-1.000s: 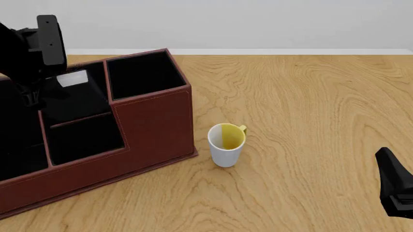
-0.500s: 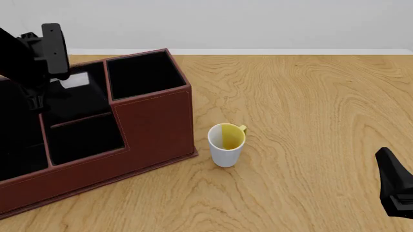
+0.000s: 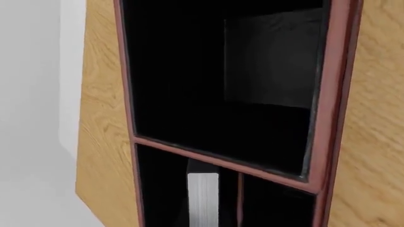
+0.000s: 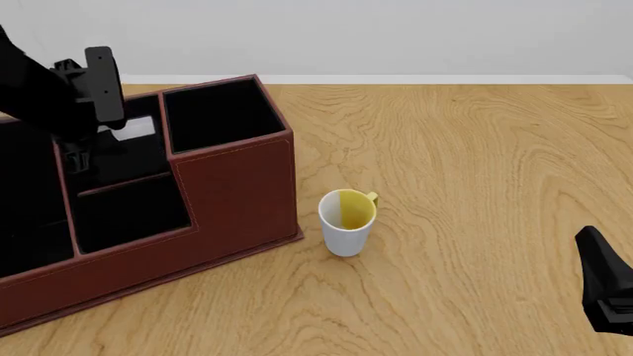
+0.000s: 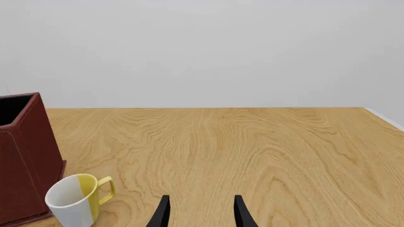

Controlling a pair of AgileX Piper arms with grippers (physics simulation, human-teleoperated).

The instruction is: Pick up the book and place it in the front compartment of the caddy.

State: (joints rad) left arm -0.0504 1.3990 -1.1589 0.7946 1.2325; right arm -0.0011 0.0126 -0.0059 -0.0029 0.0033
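The reddish-brown caddy [image 4: 237, 185] stands at the left of the table, its black-lined compartments open upward. My left gripper [image 4: 104, 133] hangs over the caddy's back middle compartment. The black book shows there as a white-grey page edge [image 4: 139, 127] against the gripper, and it moves with the arm. In the left wrist view the book's page edge [image 3: 203, 198] sits low inside the caddy [image 3: 328, 94]; no fingers show there. My right gripper [image 5: 200, 215] is open and empty at the table's near right [image 4: 605, 293].
A white and yellow mug [image 4: 346, 221] stands just right of the caddy's front corner, and shows in the right wrist view [image 5: 74, 201] beside the caddy wall [image 5: 19, 161]. The lower front compartment [image 4: 133, 211] lies in front of the book. Bare wood stretches to the right.
My left arm has moved right and down over the caddy, and the book's white page edge has shifted right with it. The right arm and the mug have not moved.
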